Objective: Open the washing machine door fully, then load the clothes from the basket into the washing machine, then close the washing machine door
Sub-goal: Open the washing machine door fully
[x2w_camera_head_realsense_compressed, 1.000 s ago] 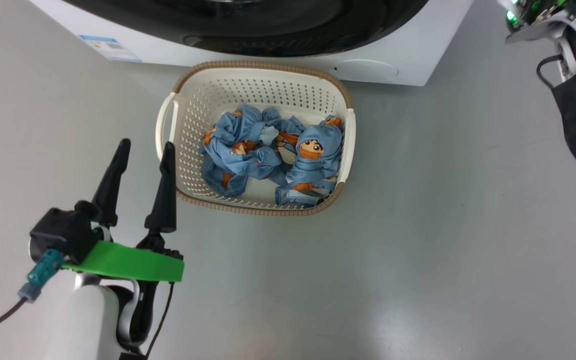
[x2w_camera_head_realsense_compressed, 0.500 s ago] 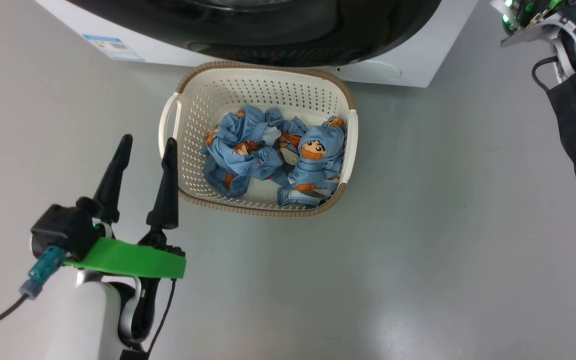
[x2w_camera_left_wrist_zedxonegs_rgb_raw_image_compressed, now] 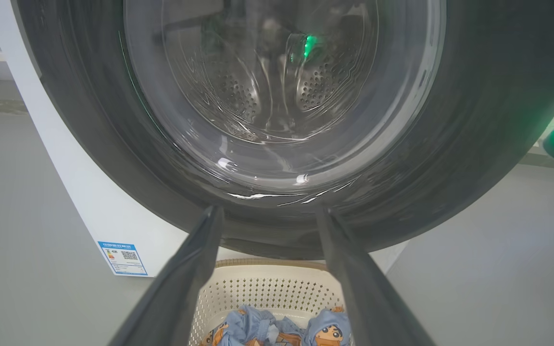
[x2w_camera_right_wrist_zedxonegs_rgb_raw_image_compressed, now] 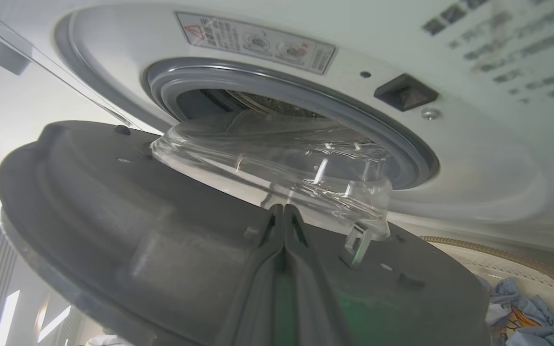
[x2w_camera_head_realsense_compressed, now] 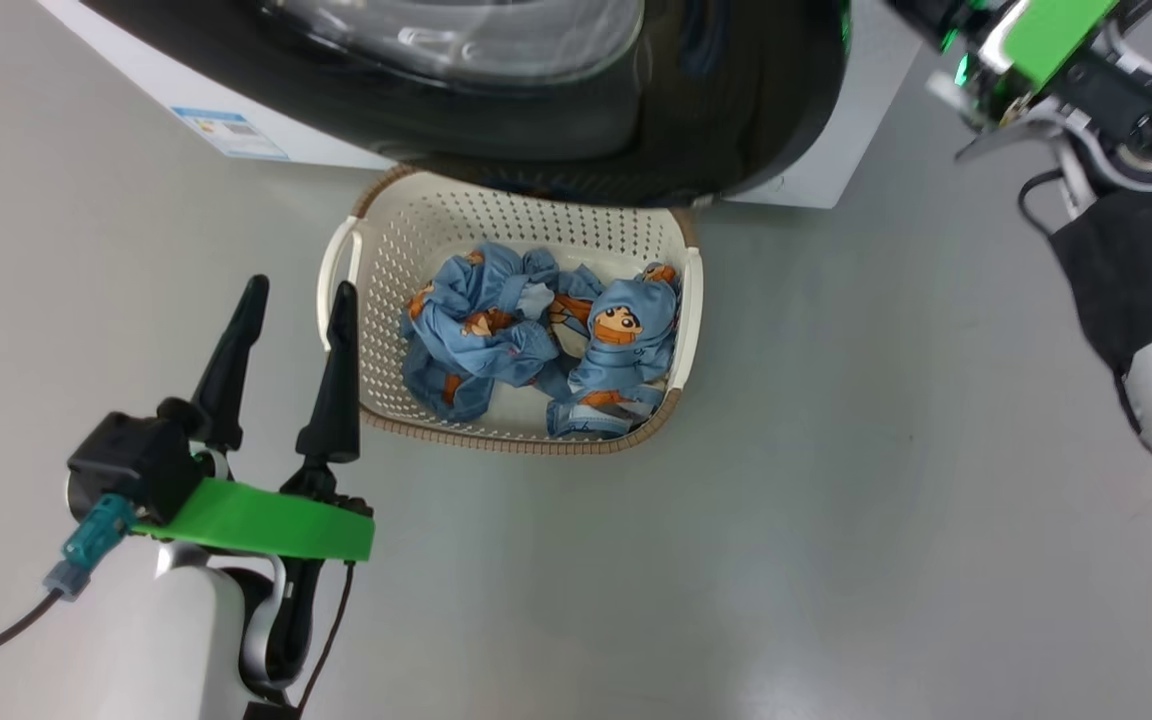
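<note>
**Door** [x2w_camera_head_realsense_compressed: 576, 140]: is standing partly open along the top of the head view. Its black rim is overhanging the basket's far edge. In the right wrist view its glass bowl [x2w_camera_right_wrist_zedxonegs_rgb_raw_image_compressed: 277, 158] is sitting clear of the grey seal [x2w_camera_right_wrist_zedxonegs_rgb_raw_image_compressed: 238, 79].

**Washer** [x2w_camera_left_wrist_zedxonegs_rgb_raw_image_compressed: 89, 206]: its white body is showing to the left of the door in the left wrist view. A blue-and-white label [x2w_camera_left_wrist_zedxonegs_rgb_raw_image_compressed: 124, 257] is sitting at its lower corner. The steel drum [x2w_camera_left_wrist_zedxonegs_rgb_raw_image_compressed: 315, 81] is showing through the glass.

**Basket** [x2w_camera_head_realsense_compressed: 381, 340]: is resting on the grey floor [x2w_camera_head_realsense_compressed: 836, 450] at centre frame in the head view, just in front of the washer.

**Clothes** [x2w_camera_head_realsense_compressed: 546, 335]: are lying bunched inside the basket. One cartoon face is turning upward on the right-hand bundle.

**Left claw** [x2w_camera_head_realsense_compressed: 299, 288]: is hovering at the lower left of the head view, just left of the basket's handle. Its fingers are spreading wide and gripping nothing. In its own view they are pointing at the door's lower rim.

**Right claw** [x2w_camera_right_wrist_zedxonegs_rgb_raw_image_compressed: 284, 214]: its fingers are pressing together with nothing between them. The tips are lying at the door's inner face, by the base of the glass bowl; contact cannot be told.

**Right wrist** [x2w_camera_head_realsense_compressed: 1056, 60]: is showing at the upper right of the head view, beside the door's edge.
</note>
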Robot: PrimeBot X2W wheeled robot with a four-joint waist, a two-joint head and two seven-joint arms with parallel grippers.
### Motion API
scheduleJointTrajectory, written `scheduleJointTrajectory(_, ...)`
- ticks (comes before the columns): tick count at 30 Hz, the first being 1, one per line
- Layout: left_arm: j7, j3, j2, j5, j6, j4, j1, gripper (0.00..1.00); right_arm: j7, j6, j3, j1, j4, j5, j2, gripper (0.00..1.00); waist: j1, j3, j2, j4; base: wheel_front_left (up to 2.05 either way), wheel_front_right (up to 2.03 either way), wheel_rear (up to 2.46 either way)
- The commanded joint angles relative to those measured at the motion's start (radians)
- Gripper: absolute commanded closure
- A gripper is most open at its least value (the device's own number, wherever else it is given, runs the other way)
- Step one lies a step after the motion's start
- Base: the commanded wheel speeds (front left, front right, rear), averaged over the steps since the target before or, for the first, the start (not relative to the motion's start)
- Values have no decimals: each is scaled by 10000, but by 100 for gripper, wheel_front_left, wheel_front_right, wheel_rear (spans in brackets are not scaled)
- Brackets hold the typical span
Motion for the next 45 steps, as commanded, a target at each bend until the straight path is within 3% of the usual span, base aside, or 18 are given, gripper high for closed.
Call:
scheduleJointTrajectory(1, -63, 320, 263, 81, -14, -187, 165, 0, 190, 17, 248, 353, -334, -124, 390, 100, 0, -81, -1, -21, 0, 0, 0)
scheduleJointTrajectory(45, -63, 595, 312, 322, -14, -28, 1615, 0, 1406, 17, 1584, 3333, -2157, -6, 880, 100, 0, -1909, -1, 59, 0, 0, 0)
